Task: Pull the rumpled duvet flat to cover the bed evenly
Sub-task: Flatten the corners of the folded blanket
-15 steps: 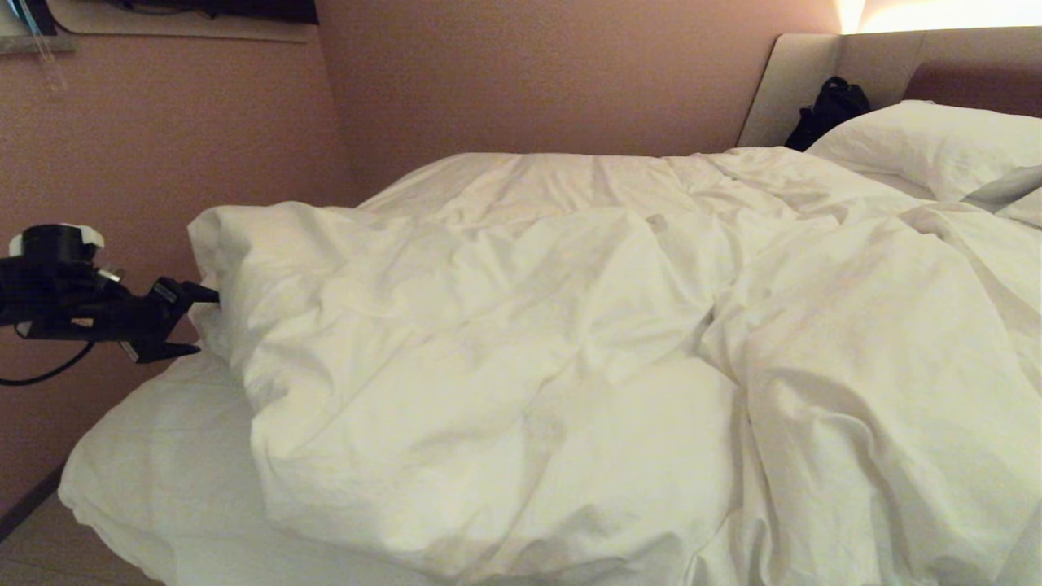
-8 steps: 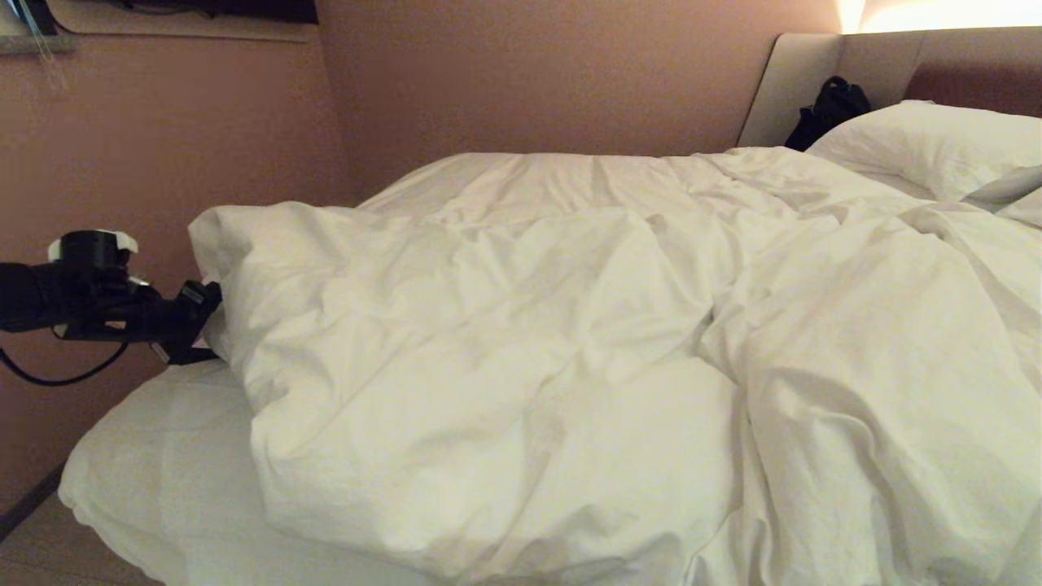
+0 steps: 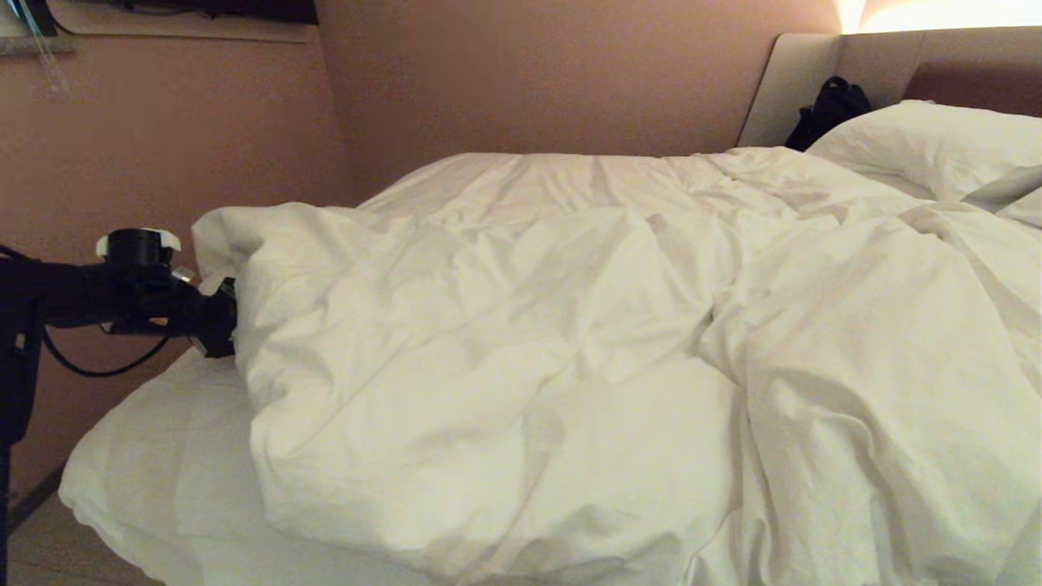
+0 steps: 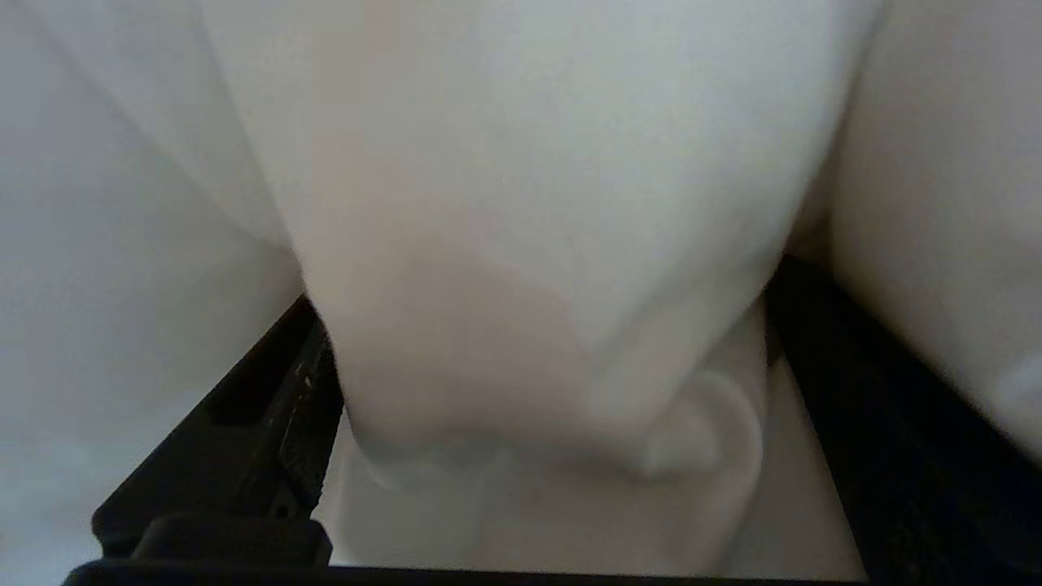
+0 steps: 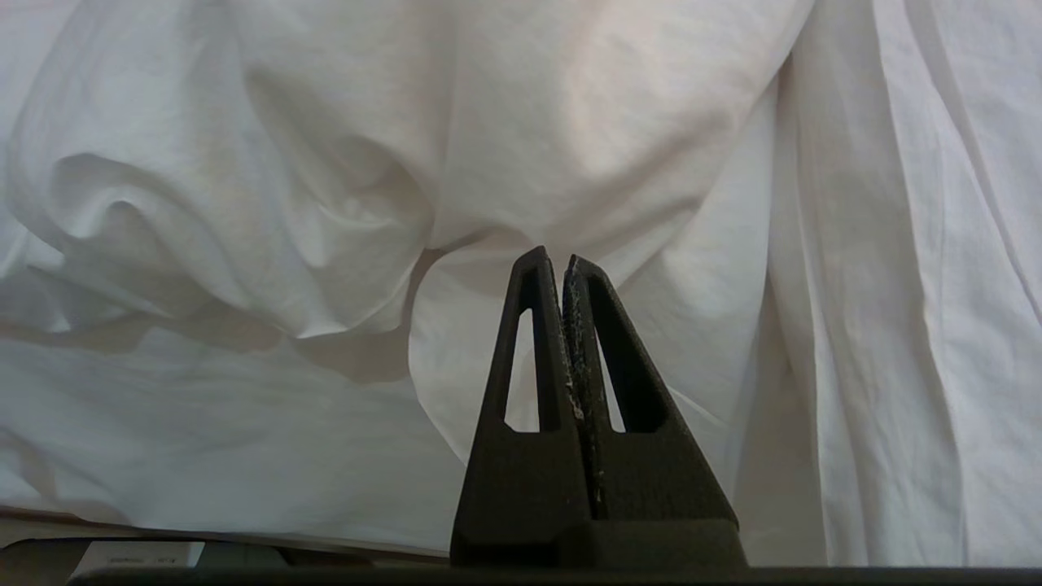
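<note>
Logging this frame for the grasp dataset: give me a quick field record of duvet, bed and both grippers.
duvet: rumpled, bunched toward the head view's right, not yet flat
bed: bare sheet exposed at the near left corner
left gripper: at the duvet's left edge, fingers spread, a fold of duvet between them
right gripper: shut, empty, facing hanging white fabric, outside the head view
pillow: at the headboard, far right
dark bag: against the headboard

The room is dim and warm-toned. Light glares from a strip at one o'clock above the headboard. Soft shadows fill the duvet creases. The left wrist view is blurred, the cloth too close to focus.
</note>
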Tool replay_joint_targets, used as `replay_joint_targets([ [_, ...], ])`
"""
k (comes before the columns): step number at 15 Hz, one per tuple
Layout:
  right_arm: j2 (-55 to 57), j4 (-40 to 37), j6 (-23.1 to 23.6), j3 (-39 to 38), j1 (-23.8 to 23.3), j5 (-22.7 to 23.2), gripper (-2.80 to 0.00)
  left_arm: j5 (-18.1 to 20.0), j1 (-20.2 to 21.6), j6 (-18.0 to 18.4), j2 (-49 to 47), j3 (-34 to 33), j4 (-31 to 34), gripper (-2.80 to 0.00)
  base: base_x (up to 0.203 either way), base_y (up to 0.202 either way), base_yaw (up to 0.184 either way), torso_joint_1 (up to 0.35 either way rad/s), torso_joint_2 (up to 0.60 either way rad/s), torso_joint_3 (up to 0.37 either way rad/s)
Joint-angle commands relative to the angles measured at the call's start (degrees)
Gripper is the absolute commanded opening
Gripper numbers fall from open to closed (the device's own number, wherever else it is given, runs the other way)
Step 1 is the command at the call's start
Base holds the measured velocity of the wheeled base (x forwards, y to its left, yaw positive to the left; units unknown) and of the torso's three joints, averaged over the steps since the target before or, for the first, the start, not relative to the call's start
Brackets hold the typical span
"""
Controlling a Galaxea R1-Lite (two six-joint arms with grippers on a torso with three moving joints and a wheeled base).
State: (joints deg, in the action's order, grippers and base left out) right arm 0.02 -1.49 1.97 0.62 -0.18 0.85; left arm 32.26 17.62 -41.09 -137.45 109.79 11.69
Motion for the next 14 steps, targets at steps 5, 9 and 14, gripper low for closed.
replay_joint_targets([
  [5,0.0,0.0,0.0,0.0,0.0,0.0,-2.80,-0.5,-0.2,-0.1,-1.4,0.0,-0.5,0.00,0.000,0.000,0.000,0.000,0.00,0.000],
  [9,0.0,0.0,0.0,0.0,0.0,0.0,-2.80,-0.6,-0.2,-0.2,-1.2,0.0,-0.2,-2.80,0.000,0.000,0.000,0.000,0.00,0.000],
  [14,0.0,0.0,0.0,0.0,0.0,0.0,-2.80,-0.6,-0.1,-0.1,-0.5,-0.1,0.1,-2.80,0.000,0.000,0.000,0.000,0.00,0.000],
])
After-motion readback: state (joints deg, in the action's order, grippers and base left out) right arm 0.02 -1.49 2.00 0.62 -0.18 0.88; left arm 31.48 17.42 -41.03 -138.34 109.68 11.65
